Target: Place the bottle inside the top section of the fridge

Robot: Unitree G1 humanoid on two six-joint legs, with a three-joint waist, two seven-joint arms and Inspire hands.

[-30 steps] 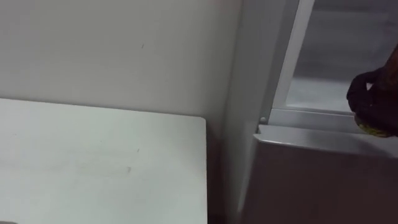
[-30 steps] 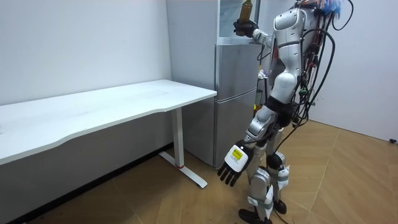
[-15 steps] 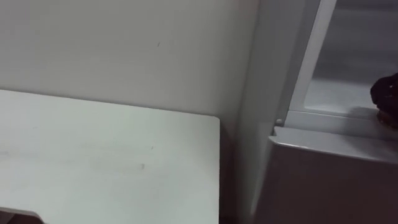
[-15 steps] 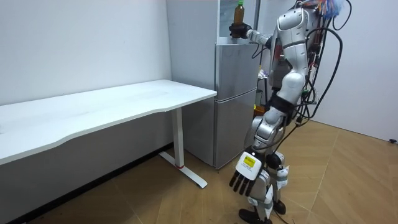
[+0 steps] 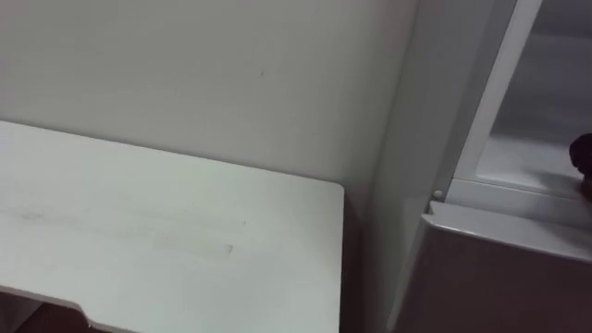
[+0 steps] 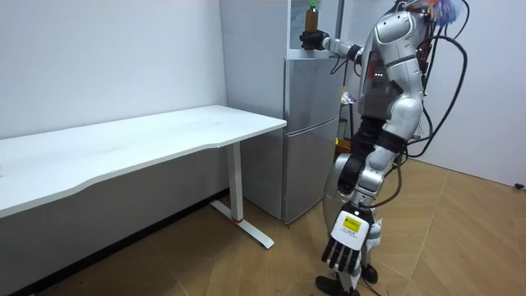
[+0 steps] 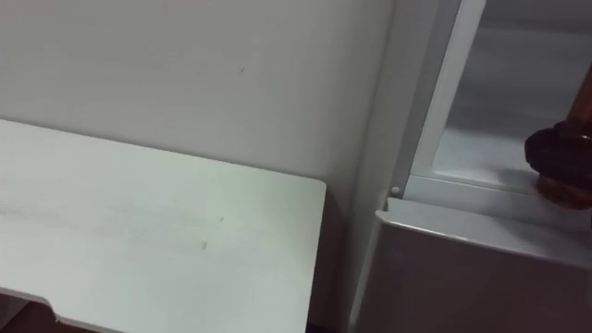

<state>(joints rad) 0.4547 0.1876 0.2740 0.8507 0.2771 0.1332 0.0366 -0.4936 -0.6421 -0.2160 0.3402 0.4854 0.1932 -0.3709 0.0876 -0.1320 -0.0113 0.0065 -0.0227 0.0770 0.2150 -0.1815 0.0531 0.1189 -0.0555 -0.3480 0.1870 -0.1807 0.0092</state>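
Observation:
A brown bottle [image 6: 311, 14] with a green cap stands upright at the front of the fridge's open upper compartment [image 7: 499, 102]. My right hand [image 6: 311, 39] is curled round its lower part, with the arm stretched out at shoulder height. In the right eye view the dark right hand [image 7: 559, 153] wraps the brown bottle [image 7: 584, 100] at the right edge, just above the sill. A sliver of the right hand [image 5: 584, 157] also shows in the left eye view. My left hand [image 6: 346, 245] hangs low beside my legs, fingers relaxed.
I stand on the wood floor in front of the grey fridge [image 6: 308, 131], whose lower door [image 7: 462, 277] is closed. A long white table [image 6: 148, 140] stands against the wall, its end close to the fridge's side.
My head camera has turned left, so the fridge slid to the right. The bottle moved a little further into the compartment. My left arm swung back towards my legs.

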